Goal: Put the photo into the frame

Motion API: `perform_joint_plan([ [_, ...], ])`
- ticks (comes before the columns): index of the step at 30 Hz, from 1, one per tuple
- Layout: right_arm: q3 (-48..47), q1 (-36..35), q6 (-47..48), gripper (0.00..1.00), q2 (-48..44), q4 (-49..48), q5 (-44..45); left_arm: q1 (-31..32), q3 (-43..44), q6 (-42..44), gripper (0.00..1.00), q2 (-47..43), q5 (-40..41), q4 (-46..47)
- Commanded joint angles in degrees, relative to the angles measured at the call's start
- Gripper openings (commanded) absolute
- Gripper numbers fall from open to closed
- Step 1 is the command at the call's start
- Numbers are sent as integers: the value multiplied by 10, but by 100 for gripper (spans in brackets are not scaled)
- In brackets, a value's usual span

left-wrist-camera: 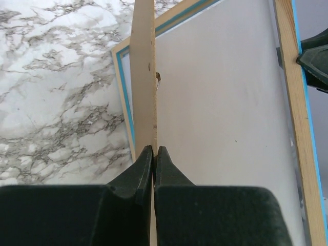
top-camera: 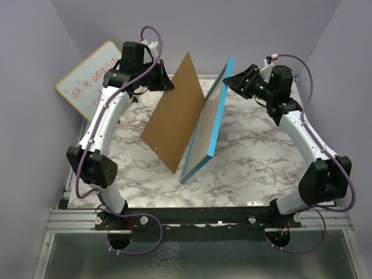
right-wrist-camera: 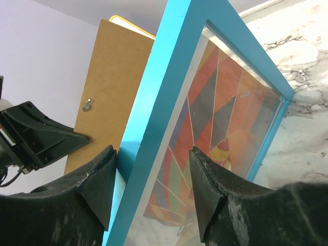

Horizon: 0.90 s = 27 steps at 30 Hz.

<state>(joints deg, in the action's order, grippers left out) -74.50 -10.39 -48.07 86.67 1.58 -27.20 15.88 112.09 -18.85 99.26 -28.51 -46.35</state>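
Note:
The frame point(top-camera: 218, 122) stands on one edge on the marble table point(top-camera: 250, 157), tilted, with its blue face to the right. My right gripper point(top-camera: 229, 81) is open at the frame's top edge. In the right wrist view its jaws point(right-wrist-camera: 152, 150) straddle the blue frame point(right-wrist-camera: 169, 66), one finger against the outer side and one in front of the glass. The photo point(right-wrist-camera: 220, 118) shows its coloured balloon through the glass. The left wrist view shows the photo's white reverse point(left-wrist-camera: 220, 128) inside the pale wood back point(left-wrist-camera: 297, 128). My left gripper point(left-wrist-camera: 154, 149) is shut on the brown backing board's point(left-wrist-camera: 143, 77) thin edge.
The brown backing board point(top-camera: 177, 110) stands tilted just left of the frame, its lower corner on the table. A round-cornered whiteboard point(top-camera: 87, 78) with red writing leans at the back left. Purple walls close in the table on three sides.

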Motion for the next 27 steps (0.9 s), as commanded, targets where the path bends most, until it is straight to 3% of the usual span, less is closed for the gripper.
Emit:
perform_joint_plan([
  [1,59,-2,70,55,52,179,61,4,47,15,0,-27,40,23],
  [10,121,8,65,59,33,124,40,-32,123,15,0,-15,73,1],
  [17,190,46,36,65,1,35,-20,-59,112,26,0,-12,116,-6],
  [23,278,96,-38,67,0,-155,-139,-61,73,36,0,9,208,16],
  [27,331,100,-111,68,39,-340,-196,-61,43,52,0,36,239,43],
])
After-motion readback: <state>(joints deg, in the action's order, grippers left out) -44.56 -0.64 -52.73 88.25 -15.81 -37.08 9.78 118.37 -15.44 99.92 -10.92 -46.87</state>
